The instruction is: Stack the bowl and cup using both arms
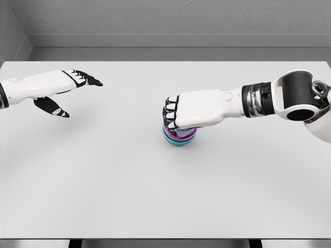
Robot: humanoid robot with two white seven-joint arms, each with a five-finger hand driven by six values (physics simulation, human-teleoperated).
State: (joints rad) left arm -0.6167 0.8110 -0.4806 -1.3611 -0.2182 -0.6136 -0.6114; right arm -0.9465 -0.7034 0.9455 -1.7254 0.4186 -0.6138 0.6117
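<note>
Purple cup (181, 135) sits nested in a shallow teal bowl (179, 141), just right of table centre. Right hand (186, 111) is on top of the cup, fingers curled down over it, gripping it; arm comes in from 3 o'clock. Left hand (62, 88) at 9 o'clock, well apart, fingers spread, thumb down, holding nothing. Flat white table (129, 186) underneath.

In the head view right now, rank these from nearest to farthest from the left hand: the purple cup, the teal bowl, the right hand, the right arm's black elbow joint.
Measured from the left hand, which is at the left:
1. Right hand, at centre, over the stack.
2. Purple cup and teal bowl, nested beneath the right hand: too close to call.
3. Black elbow joint, at the far right.
</note>
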